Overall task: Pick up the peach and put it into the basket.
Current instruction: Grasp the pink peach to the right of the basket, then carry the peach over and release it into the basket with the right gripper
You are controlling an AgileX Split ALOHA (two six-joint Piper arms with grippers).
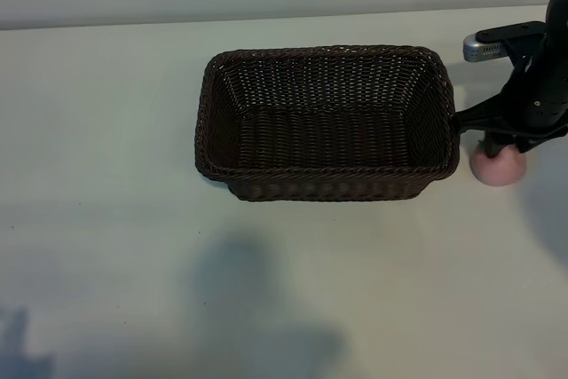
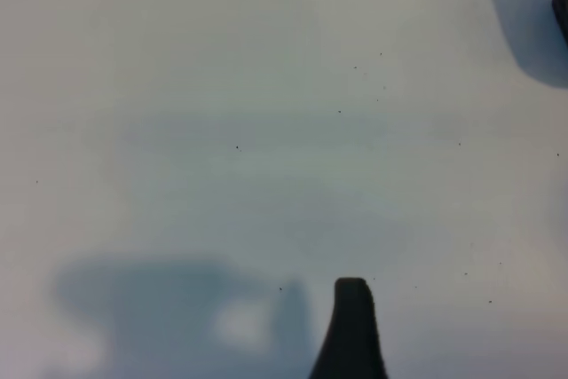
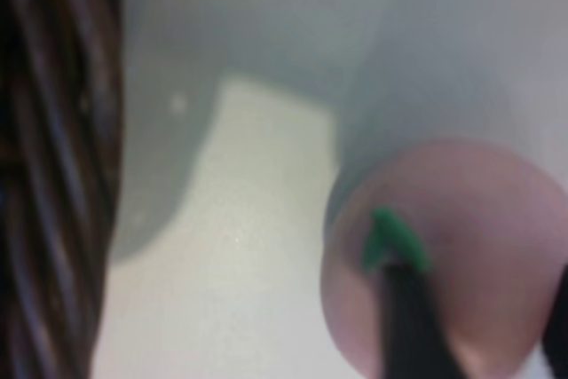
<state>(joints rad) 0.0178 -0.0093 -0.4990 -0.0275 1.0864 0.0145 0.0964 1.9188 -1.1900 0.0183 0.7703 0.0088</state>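
Note:
The pale-pink peach [image 1: 499, 166] rests on the table just off the basket's right end. In the right wrist view the peach [image 3: 470, 210] shows its green leaf [image 3: 395, 241]. My right gripper [image 1: 499, 143] comes down on it from above, its jaws closing on the fruit's sides, and one dark finger [image 3: 410, 330] lies against the peach by the leaf. The dark-brown wicker basket [image 1: 327, 59] stands mid-table with nothing in it, and its woven wall [image 3: 49, 166] is close beside the gripper. My left gripper is open over bare table, with only one finger [image 2: 351, 330] showing.
The white table [image 1: 133, 130] stretches wide to the left of and in front of the basket. Shadows of the arms fall near the front edge. The right arm's black links [image 1: 532, 86] hang over the table's right edge area.

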